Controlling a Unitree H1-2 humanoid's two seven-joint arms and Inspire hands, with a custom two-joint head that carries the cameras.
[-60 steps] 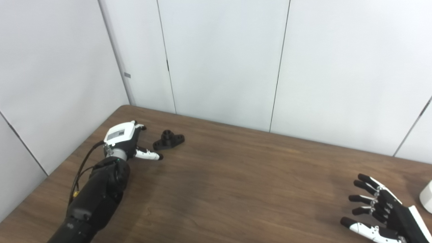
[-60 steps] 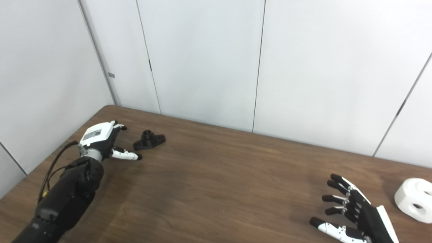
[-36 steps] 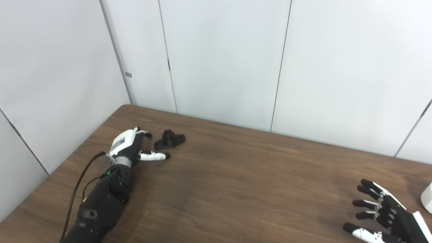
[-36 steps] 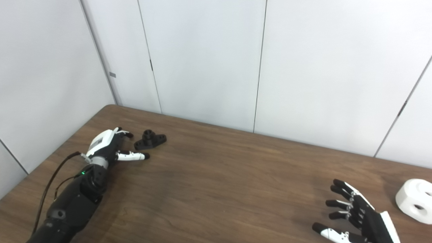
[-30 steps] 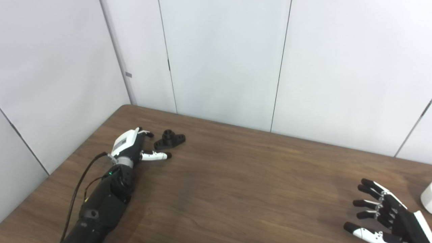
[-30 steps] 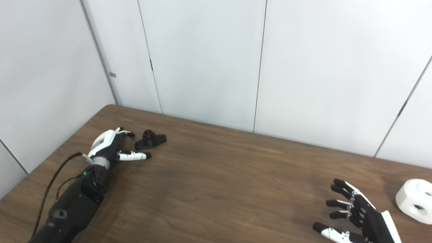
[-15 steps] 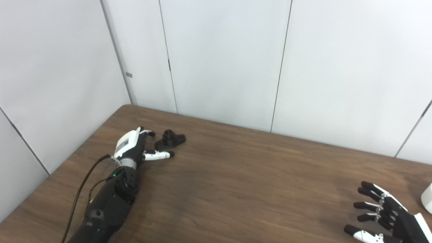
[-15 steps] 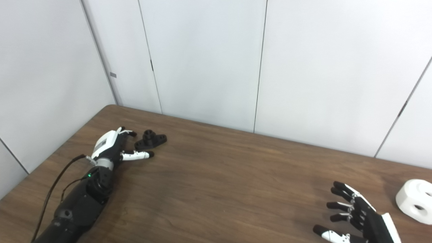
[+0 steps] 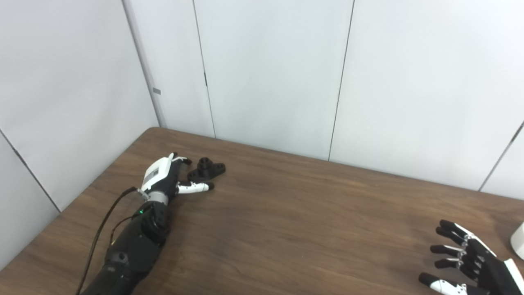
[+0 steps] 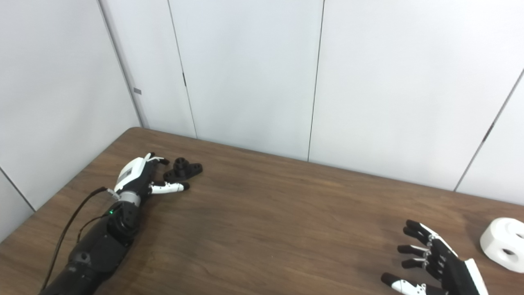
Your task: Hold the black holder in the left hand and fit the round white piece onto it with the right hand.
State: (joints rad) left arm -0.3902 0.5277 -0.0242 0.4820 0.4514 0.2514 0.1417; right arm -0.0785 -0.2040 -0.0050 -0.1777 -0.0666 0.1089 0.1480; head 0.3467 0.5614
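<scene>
The black holder (image 9: 206, 169), a small flat bracket with a raised round boss, lies on the brown table (image 9: 286, 213) at the far left. My left hand (image 9: 166, 180) is open right beside it, thumb stretched along its near side and fingers curling toward its left end, apparently not gripping it. The round white piece (image 10: 502, 244), with holes in its side, rests at the table's right edge. My right hand (image 10: 434, 262) hovers open near the bottom right, fingers spread, a short way left of the white piece.
White wall panels (image 9: 266, 73) stand close behind the table's far edge and along its left side. A black cable (image 9: 98, 229) runs along my left forearm. A wide stretch of bare wood lies between the two hands.
My left hand has slid forward and to the right, closing in on the black holder. The right hand has sunk slightly toward the bottom edge. The holder and white piece have stayed put.
</scene>
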